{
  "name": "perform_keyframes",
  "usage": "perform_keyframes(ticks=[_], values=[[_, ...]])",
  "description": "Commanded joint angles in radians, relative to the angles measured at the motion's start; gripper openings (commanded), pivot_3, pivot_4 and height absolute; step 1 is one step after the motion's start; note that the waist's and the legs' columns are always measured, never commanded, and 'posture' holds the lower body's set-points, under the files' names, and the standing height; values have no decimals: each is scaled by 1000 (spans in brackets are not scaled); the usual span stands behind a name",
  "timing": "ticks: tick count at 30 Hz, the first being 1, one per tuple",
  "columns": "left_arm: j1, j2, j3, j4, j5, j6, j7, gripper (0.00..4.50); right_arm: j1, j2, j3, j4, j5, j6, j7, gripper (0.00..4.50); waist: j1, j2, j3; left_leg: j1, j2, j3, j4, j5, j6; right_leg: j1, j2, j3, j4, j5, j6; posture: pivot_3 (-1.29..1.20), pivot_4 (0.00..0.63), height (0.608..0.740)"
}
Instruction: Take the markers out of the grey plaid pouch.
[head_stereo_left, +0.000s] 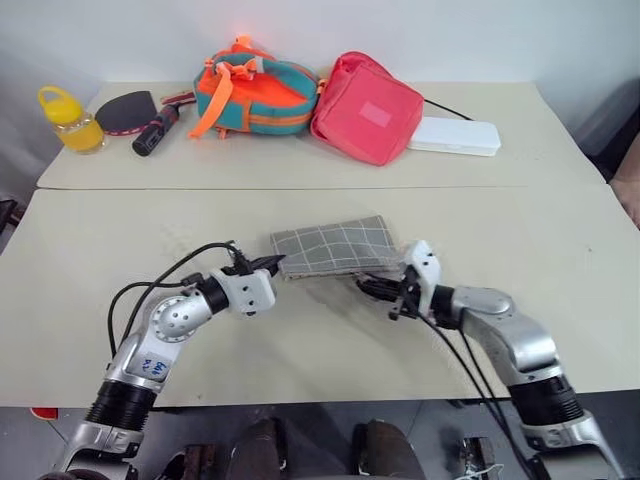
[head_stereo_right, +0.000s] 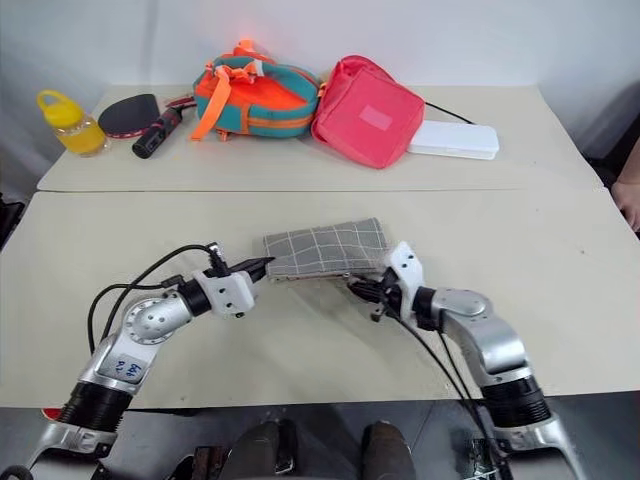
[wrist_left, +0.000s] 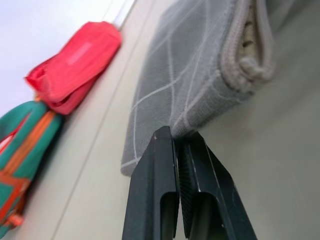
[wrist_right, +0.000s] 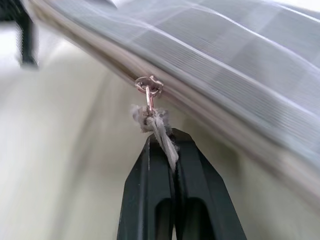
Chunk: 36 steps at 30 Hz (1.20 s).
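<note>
Left eye view: the table (head_stereo_left: 120, 240) is seen with the grey plaid pouch (head_stereo_left: 335, 247) lying flat near its middle, stretched between the two arms and well apart from the bags at the far edge. The pouch is judged light, soft and floppy, so it is likely to sag or drag unless it is pinned at one end while the zip is drawn at the other; a corner and the zip pull are the places to be taken.

The left gripper (wrist_left: 176, 137) is clamped on the pouch's near-left corner, fabric nipped between its closed fingers. The right gripper (wrist_right: 166, 141) is clenched on the frayed cord of the zipper pull (wrist_right: 148, 86), which hangs from the zip along the pouch's near edge a little right of its middle. No markers can be made out, so they are presumably inside.
</note>
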Motion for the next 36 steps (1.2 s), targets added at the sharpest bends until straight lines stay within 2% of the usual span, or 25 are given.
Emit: perform_keyframes(ticks=[1, 10, 13, 17, 22, 26, 28, 31, 32, 36], values=[[13, 23, 65, 3, -67, -14, 1, 0, -14, -66, -67, 87, -35, -79, 31, 7, -3, 0, 0, 0, 0, 0, 0, 0, 0, 0, 0, 0, 0, 0, 0, 0, 150, 740], [31, 10, 51, 5, -86, -19, -7, 0, -15, -89, -72, 130, -50, -139, 67, 7, -6, 0, 0, 0, 0, 0, 0, 0, 0, 0, 0, 0, 0, 0, 0, 0, 150, 740], [30, -10, 45, -1, -108, 14, -17, 0, -18, -85, -92, 76, -3, -112, 87, 606, -5, 0, 0, 0, 0, 0, 0, 0, 0, 0, 0, 0, 0, 0, 0, 0, 150, 740], [38, -22, 35, -15, -114, 36, -28, 0, -18, -126, -132, 6, 48, -70, 138, 1957, -5, 0, 0, 0, 0, 0, 0, 0, 0, 0, 0, 0, 0, 0, 0, 0, 150, 740], [37, -39, 34, -33, -107, 63, -24, 0, -44, -145, -198, -75, 68, -91, 109, 1957, -4, 0, 0, 0, 0, 0, 0, 0, 0, 0, 0, 0, 0, 0, 0, 0, 150, 740], [15, -71, 27, -46, -124, 102, -28, 0, -65, -58, -149, -197, 57, -144, 50, 1957, -9, 0, 0, 0, 0, 0, 0, 0, 0, 0, 0, 0, 0, 0, 0, 0, 150, 740], [5, -80, 24, -46, -121, 107, -31, 0, -45, -19, -88, -257, 34, -152, 38, 1299, -7, 0, 0, 0, 1, 0, 0, 0, -1, 0, 1, 0, 1, 0, 0, 0, 150, 740], [-4, -94, 19, -52, -120, 109, -33, 0, 5, 17, 23, -289, -84, -228, 2, 235, -3, 0, 0, 0, 1, 0, 0, 0, -1, 0, 1, 0, 0, 0, 0, 0, 150, 740], [-5, -98, 17, -55, -122, 112, -34, 0, 16, 30, 40, -284, -111, -242, -22, 33, -1, 0, 0, 0, 0, 0, 0, 0, -1, 0, 0, 0, 0, 0, 0, 0, 150, 740], [-5, -103, 13, -60, -117, 113, -40, 0, 22, 62, 74, -230, -209, -322, -92, 33, -2, 0, 0, 0, -1, 0, 1, 0, 0, 0, -1, 0, 0, 0, 1, 0, 150, 740]])
